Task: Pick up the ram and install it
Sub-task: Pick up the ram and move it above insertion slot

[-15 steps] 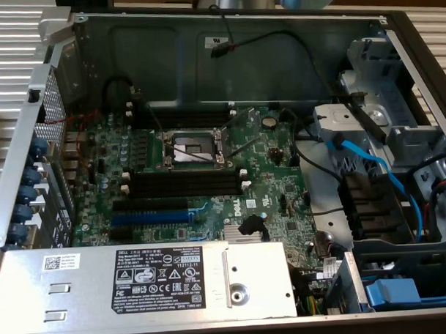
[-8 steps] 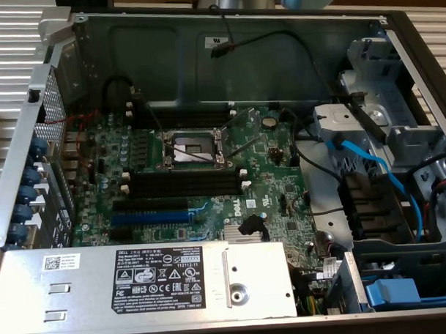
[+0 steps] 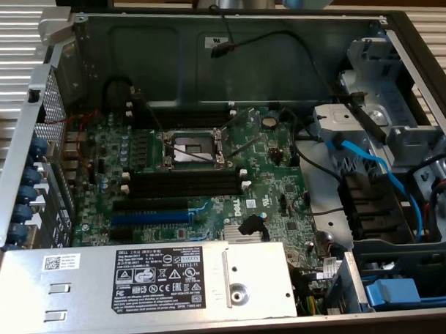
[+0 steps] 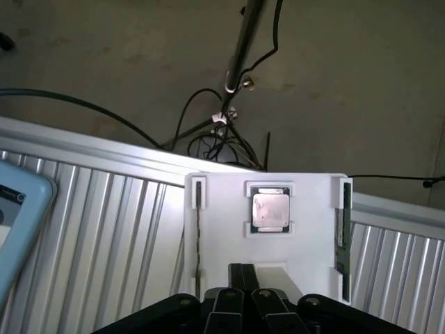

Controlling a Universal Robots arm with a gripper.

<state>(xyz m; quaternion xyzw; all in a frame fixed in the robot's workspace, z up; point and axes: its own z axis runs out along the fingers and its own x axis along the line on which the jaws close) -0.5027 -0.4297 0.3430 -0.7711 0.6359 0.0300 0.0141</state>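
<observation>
Your jaws [image 4: 243, 275] are pressed together and hold nothing, so spread them wide before you reach for the green ram [image 4: 341, 233], which stands on edge in a side slot of the white tray [image 4: 222, 209], beside the square chip [image 4: 270, 211].

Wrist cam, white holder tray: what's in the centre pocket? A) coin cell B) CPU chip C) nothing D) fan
B: a square CPU chip with a silver lid sits in the centre pocket of the white holder tray.
</observation>
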